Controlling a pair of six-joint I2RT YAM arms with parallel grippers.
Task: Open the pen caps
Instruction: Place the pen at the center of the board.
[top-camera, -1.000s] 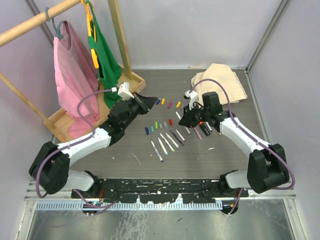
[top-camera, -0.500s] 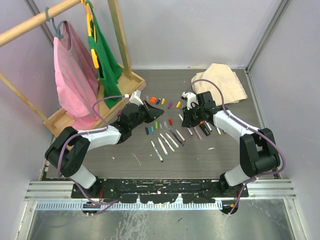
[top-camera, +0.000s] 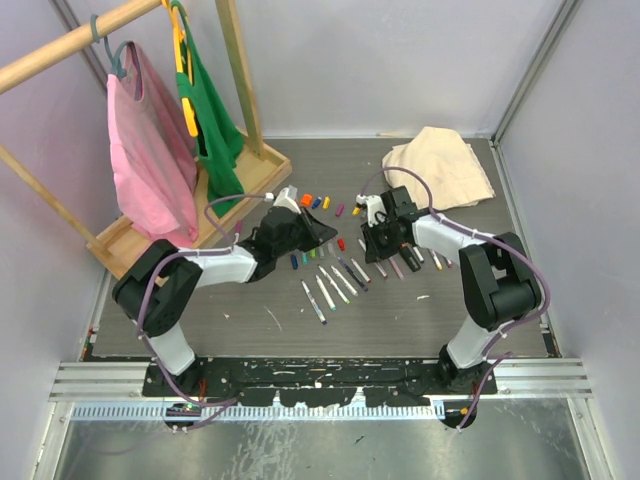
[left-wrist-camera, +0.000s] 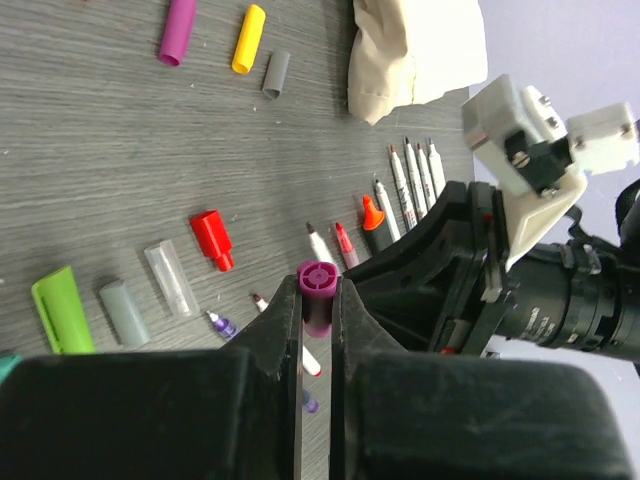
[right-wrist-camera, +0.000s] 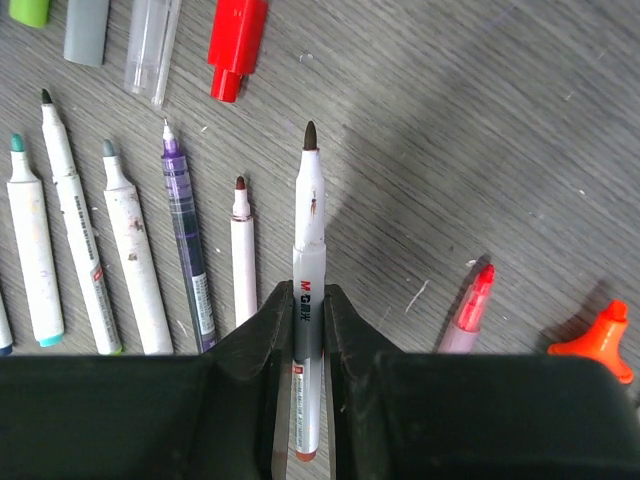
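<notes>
pen cap (left-wrist-camera: 318, 278) is clamped in the left hand (left-wrist-camera: 318, 305), off any pen. the right hand (right-wrist-camera: 305, 305) — facing it — clamps a pen (right-wrist-camera: 309, 210), tip bare.

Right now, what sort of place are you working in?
Likely a robot lab test cell: plain panel walls boxing in a grey table, with staged props, a wooden clothes rack and uncapped pens.

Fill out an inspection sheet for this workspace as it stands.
Surface: grey wood-grain tabletop.
Job's things: red plastic cap, yellow plastic cap and more lying loose; white marker pens lying uncapped in a row.
Clutter: crumpled beige cloth.
Grippers: left gripper shut on magenta plastic cap; right gripper shut on uncapped white-barrelled pen.
Cables: purple cable looped along each arm.
Surroundings: wooden garment rack, pink garment, green garment.
</notes>
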